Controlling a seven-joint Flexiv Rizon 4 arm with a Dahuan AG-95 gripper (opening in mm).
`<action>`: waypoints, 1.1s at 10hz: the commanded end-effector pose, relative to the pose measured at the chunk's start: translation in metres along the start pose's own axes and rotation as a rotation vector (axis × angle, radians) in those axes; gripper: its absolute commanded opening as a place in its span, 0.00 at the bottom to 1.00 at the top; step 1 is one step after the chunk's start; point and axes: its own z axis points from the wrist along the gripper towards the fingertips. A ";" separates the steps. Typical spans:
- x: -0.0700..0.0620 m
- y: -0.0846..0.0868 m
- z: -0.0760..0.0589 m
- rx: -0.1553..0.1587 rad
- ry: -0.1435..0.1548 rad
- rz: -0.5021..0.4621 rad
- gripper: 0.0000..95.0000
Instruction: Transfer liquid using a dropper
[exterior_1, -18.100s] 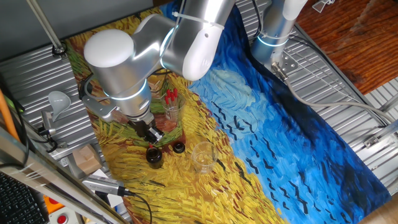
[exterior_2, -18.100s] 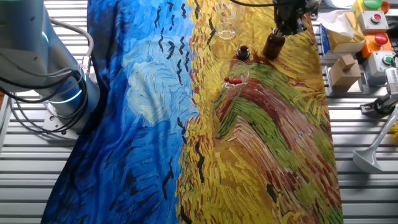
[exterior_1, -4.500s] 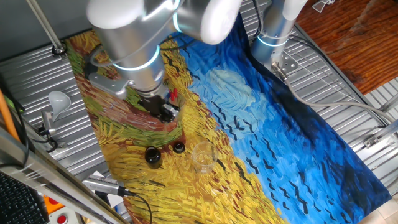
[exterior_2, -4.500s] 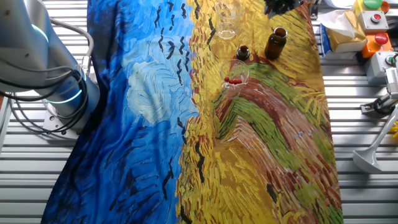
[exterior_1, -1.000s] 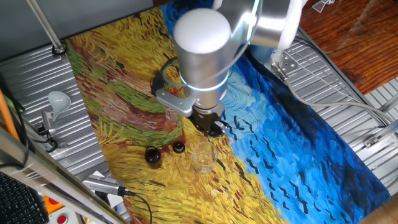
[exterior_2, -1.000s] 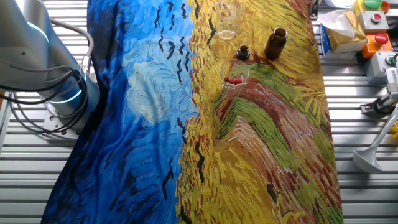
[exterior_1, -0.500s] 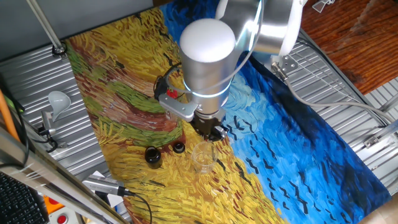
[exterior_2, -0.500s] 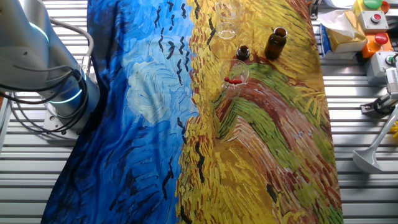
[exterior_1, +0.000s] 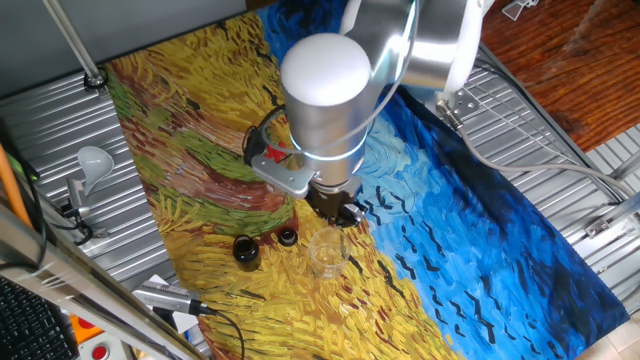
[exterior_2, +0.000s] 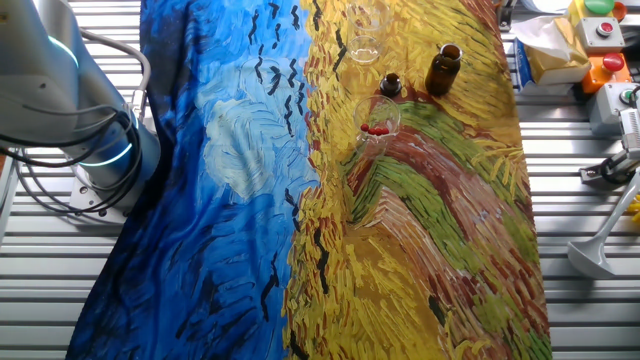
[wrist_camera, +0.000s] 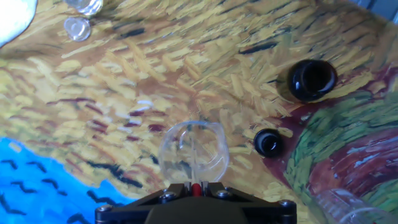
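In the hand view, a clear beaker (wrist_camera: 192, 151) sits directly under the camera at centre, its round rim seen from above. At 6 o'clock from it, at the bottom edge, the dark body of the gripper (wrist_camera: 194, 194) fills the frame, with a small spot of bright red between its two halves: the bulb of the dropper (wrist_camera: 195, 188). A thin clear tube seems to run from there up into the beaker's mouth, though it is faint against the glass. The fingers look closed around the red bulb; how tightly cannot be told.

At 3 o'clock from the beaker stands a small open dark bottle, and at 1 o'clock from that stands the open brown bottle (wrist_camera: 311, 79), its dark mouth facing up.

In one fixed view the silver arm (exterior_1: 326, 95) hangs over the beaker on the painted cloth (exterior_1: 180, 90). In the other fixed view, a glass holding more red-bulbed droppers (exterior_2: 377, 126) stands at 6 o'clock from the small bottle.
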 end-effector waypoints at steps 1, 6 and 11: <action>-0.003 0.004 0.009 0.025 0.014 0.010 0.00; -0.009 -0.005 0.037 0.022 0.013 -0.010 0.00; -0.009 -0.005 0.039 0.007 0.048 0.013 0.00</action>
